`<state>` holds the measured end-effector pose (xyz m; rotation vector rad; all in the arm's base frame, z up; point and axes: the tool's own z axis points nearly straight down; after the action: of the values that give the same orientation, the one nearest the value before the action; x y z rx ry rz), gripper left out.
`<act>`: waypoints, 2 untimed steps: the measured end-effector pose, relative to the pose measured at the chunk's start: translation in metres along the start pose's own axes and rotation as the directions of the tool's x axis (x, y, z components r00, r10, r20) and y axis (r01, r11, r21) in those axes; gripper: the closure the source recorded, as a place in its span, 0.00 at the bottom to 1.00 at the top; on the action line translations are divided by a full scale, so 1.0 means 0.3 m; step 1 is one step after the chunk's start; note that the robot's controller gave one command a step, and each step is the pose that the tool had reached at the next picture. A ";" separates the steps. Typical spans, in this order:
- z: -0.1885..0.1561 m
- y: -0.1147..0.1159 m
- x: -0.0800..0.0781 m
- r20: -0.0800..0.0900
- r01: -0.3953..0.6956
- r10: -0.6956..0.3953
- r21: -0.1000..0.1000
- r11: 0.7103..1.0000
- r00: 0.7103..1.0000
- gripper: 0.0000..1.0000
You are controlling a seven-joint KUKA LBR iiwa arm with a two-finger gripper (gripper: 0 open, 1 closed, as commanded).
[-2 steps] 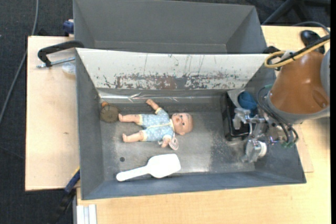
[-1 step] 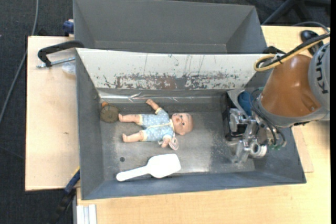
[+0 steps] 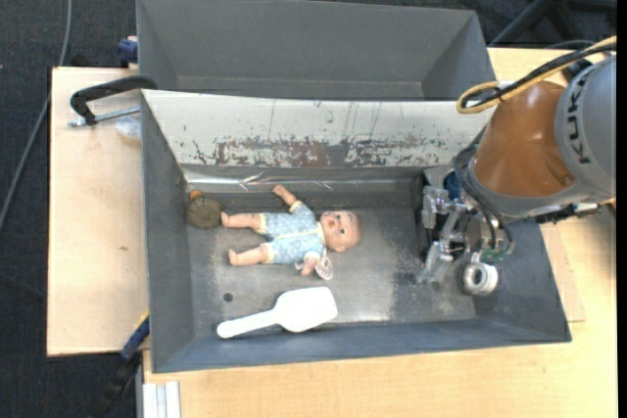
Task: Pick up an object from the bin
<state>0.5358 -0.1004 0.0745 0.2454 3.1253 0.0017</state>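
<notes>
My gripper [image 3: 443,238] hangs low over the right part of the bin floor, close to the right wall, with bare floor beneath it. A baby doll [image 3: 294,235] in a pale blue patterned outfit lies on its back in the middle of the bin, head towards the gripper and about a hand's width to its left. A white plastic scoop [image 3: 284,313] lies near the front wall, handle pointing left. Nothing shows in the gripper.
A small brown ball [image 3: 204,210] rests in the bin's back left corner, near the doll's feet. The arm with its orange cover reaches in over the right rim. Bare floor lies between the doll's head and the gripper.
</notes>
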 end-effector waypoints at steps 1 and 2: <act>0.007 0.037 -0.043 0.006 0.206 -0.206 0.001 0.979 0.979 0.00; 0.012 0.156 -0.058 0.006 0.084 -0.084 0.000 0.996 0.996 0.00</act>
<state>0.5602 -0.0568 0.0712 0.1138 3.1271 0.0009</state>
